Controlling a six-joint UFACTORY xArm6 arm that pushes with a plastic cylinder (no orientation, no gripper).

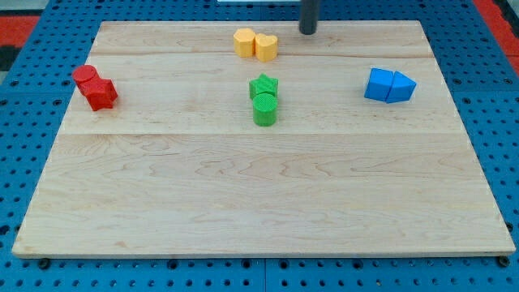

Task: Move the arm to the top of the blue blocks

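Observation:
Two blue blocks sit touching at the view's right: a blue cube [378,83] and a blue triangular block [402,87] to its right. My tip [308,32] rests near the board's top edge, just right of centre. It is up and to the left of the blue blocks, well apart from them, and a short way right of the yellow blocks.
Two yellow blocks [255,44] lie side by side near the top centre. A green star-shaped block [263,84] and a green cylinder [265,109] stand in the middle. Two red blocks [95,88] lie at the left. The wooden board [259,203] lies on a blue pegboard.

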